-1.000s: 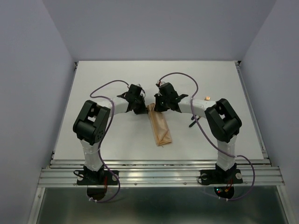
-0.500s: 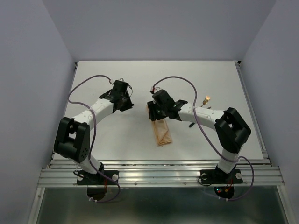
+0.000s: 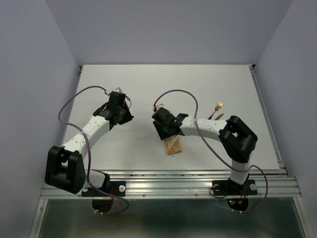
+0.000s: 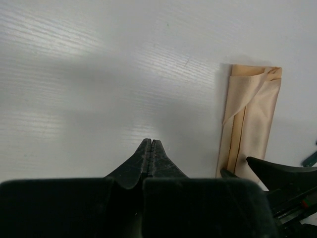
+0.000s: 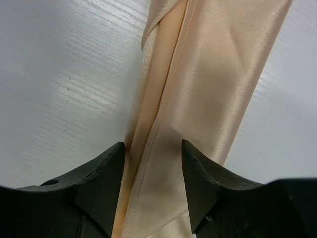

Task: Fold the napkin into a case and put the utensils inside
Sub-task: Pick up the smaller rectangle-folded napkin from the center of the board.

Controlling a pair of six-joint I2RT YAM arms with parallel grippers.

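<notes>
- The napkin (image 3: 174,145) is already folded into a narrow flat pocket. It lies on the table (image 3: 148,79) a little toward 6 o'clock from the middle, with its long side running roughly 12 to 6.
- The right gripper (image 5: 153,148) is low over the pocket's 12 o'clock end. Its jaws are apart, one finger on each side of a stitched fold edge. We see no cloth pinched, so it holds nothing.
- The left gripper (image 4: 150,144) sits at about 9 o'clock of the napkin, well apart from it, with its fingers pressed together and empty.
- The utensils (image 3: 216,110) lie at about 2 o'clock of the napkin and outside it. The fork's gold head shows, while the right arm hides most of the rest.
- We judge the folding done or nearly so. One flap at the end away from the right gripper looks a little loose.
- Everything about loading is left: the utensils must be picked up, the pocket opened, and the utensils slid in.
</notes>
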